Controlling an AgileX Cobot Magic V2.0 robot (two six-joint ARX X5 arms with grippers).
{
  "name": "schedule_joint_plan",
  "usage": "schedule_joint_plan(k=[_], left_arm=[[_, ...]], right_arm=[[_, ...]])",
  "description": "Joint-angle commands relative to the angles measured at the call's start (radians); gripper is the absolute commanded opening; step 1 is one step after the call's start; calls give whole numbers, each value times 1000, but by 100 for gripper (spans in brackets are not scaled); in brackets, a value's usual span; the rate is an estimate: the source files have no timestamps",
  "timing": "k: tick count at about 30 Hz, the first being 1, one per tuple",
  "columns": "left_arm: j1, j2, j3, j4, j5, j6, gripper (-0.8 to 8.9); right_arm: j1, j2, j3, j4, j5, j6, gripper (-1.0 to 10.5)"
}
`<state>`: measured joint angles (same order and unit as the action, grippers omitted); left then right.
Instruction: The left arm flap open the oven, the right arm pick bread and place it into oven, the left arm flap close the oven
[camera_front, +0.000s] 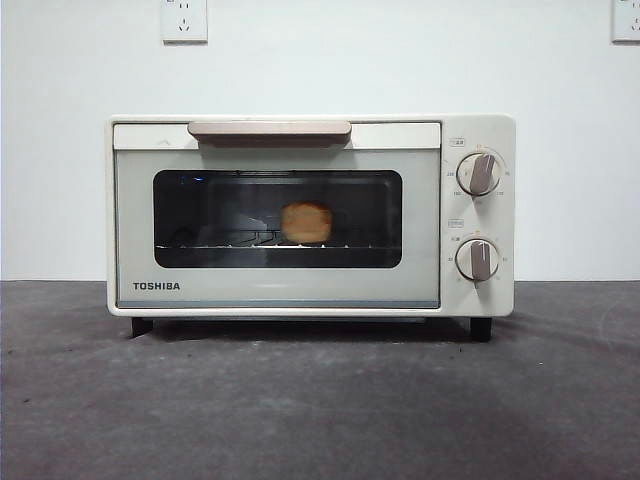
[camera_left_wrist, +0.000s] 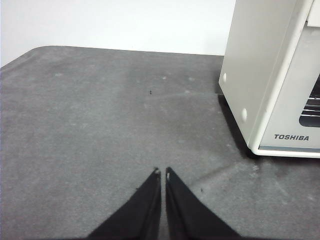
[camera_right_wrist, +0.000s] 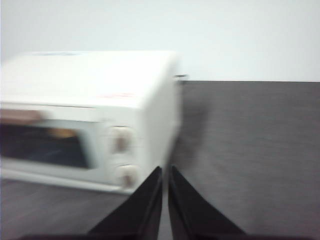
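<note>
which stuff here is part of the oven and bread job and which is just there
Part of the job:
- oven, door shut
- bread, on the rack inside
- left end effector, shut, above the table beside the oven
- right end effector, shut

Just there:
- wall sockets
- grey table

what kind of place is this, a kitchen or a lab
Probably a lab or test setup, not a kitchen: the oven stands alone on a bare grey table against a plain white wall with sockets.

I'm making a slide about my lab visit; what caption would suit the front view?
Closed oven on the dark table, with the bread sitting on its wire rack behind the glass.
</note>
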<state>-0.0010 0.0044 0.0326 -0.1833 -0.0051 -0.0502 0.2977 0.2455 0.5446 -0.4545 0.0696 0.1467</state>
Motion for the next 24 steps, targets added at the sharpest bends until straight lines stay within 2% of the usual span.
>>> schedule_joint_plan(k=[1,5,10,15,24], left_arm=[[1,-1,-21,-5,-5,10,25],[0,-1,-21,-5,-5,10,25],[1,-1,-21,-5,-5,10,25],[0,-1,-21,-5,-5,10,25],[1,-1,-21,-5,-5,10,25]], right_arm=[[-84,-51,-135,132,6,-64,18],[-182,-137,-333,259,-3,-123,18],[-248,-197,-473,291,-70,-157,18],[-290,-227,-535,289,-122,-158,18],[-302,-242,-535,274,-95,-184,18]])
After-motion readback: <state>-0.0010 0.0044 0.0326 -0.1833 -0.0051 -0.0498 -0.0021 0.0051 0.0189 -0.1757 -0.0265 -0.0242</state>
